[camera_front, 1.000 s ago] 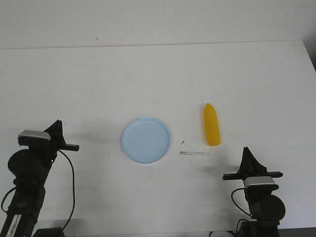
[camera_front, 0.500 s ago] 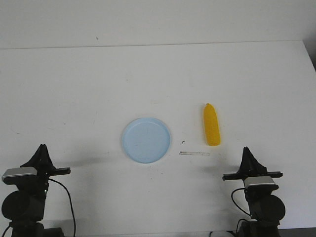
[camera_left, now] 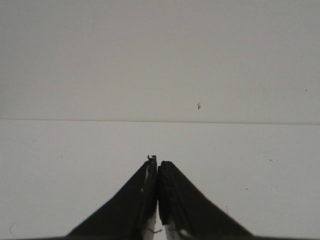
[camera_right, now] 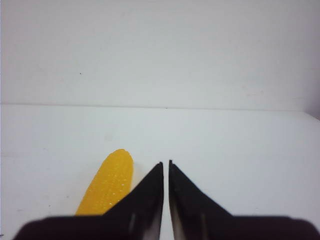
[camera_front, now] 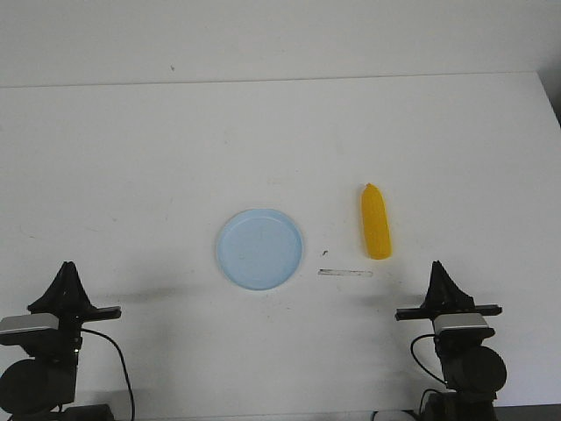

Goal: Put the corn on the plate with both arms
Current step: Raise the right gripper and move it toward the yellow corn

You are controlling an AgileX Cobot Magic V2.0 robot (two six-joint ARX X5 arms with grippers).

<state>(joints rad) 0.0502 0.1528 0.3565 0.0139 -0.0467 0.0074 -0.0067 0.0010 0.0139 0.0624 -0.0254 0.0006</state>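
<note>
The yellow-orange corn (camera_front: 376,221) lies on the white table, right of the pale blue plate (camera_front: 259,248), its tip pointing away. It also shows in the right wrist view (camera_right: 107,182), just beside the gripper's fingers and apart from them. My right gripper (camera_front: 443,274) is shut and empty, near the front edge, in front of the corn; in its wrist view (camera_right: 166,163) the jaws stand almost together. My left gripper (camera_front: 67,270) is shut and empty at the front left, far from the plate; its wrist view (camera_left: 157,161) shows only bare table.
A thin pale strip (camera_front: 345,273) lies on the table between plate and corn, nearer the front. A small dark speck (camera_front: 325,253) sits beside the plate. The table's back edge (camera_front: 280,81) meets a white wall.
My left arm has drawn back and down toward the front left corner. The right arm, corn and plate have not moved.
</note>
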